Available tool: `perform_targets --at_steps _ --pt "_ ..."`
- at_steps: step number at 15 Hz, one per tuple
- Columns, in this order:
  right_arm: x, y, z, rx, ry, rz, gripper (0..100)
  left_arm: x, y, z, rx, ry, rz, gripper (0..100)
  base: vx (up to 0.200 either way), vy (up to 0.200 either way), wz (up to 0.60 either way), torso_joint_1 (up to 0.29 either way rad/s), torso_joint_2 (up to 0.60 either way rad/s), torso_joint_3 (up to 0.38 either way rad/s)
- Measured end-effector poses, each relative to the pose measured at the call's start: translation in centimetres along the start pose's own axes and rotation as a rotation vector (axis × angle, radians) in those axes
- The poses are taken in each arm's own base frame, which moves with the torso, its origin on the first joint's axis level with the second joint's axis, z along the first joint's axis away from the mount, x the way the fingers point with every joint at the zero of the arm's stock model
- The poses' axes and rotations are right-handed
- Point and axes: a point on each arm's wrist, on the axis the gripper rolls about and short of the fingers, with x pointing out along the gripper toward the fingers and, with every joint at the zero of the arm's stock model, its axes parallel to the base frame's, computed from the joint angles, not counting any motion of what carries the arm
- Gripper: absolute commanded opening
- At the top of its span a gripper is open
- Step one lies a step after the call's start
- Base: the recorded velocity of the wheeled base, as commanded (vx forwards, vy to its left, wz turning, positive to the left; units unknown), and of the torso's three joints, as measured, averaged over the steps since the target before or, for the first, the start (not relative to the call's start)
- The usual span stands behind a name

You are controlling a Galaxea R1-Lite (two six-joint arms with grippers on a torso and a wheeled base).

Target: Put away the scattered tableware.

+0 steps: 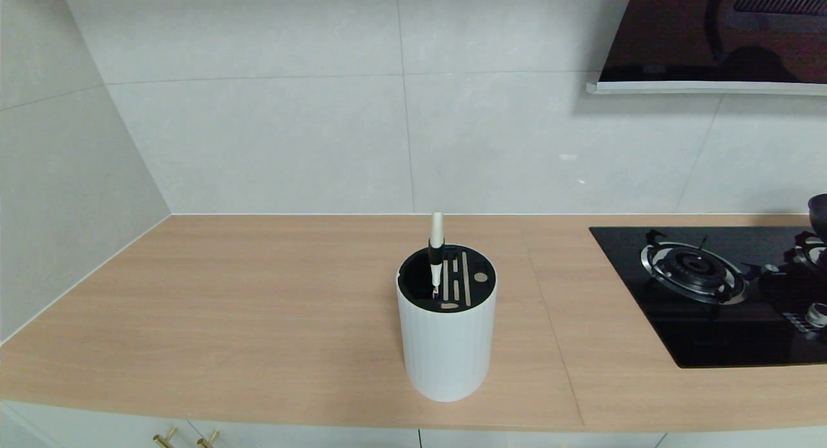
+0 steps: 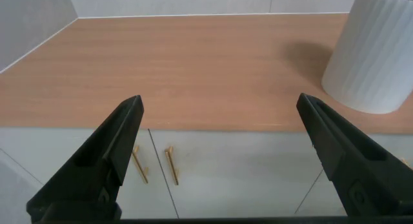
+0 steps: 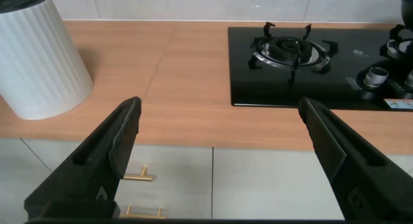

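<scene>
A white ribbed cylindrical holder [image 1: 447, 344] with a black slotted top stands near the front of the wooden counter [image 1: 258, 293]. One utensil [image 1: 436, 247] with a white and black handle stands upright in its open compartment. My left gripper [image 2: 219, 153] is open and held below and in front of the counter edge, with the holder [image 2: 374, 56] off to one side. My right gripper [image 3: 219, 153] is open as well, also before the counter edge, with the holder [image 3: 39, 62] on its other side. Nothing is between either pair of fingers.
A black gas hob [image 1: 717, 293] with burners is set into the counter on the right, with a range hood [image 1: 711, 41] above it. Tiled walls close the back and left. Cabinet doors with brass handles [image 2: 171, 166] run below the counter.
</scene>
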Motion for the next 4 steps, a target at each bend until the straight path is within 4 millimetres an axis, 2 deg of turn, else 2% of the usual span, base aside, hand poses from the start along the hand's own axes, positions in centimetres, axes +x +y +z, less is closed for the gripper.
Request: perform_targets --at_steps 4 --pt "0.00 0.00 -0.01 0.001 0.001 0.001 100 0.00 0.00 0.00 -0.006 0.000 0.000 100 0.000 0.000 0.00 0.000 0.00 0.000"
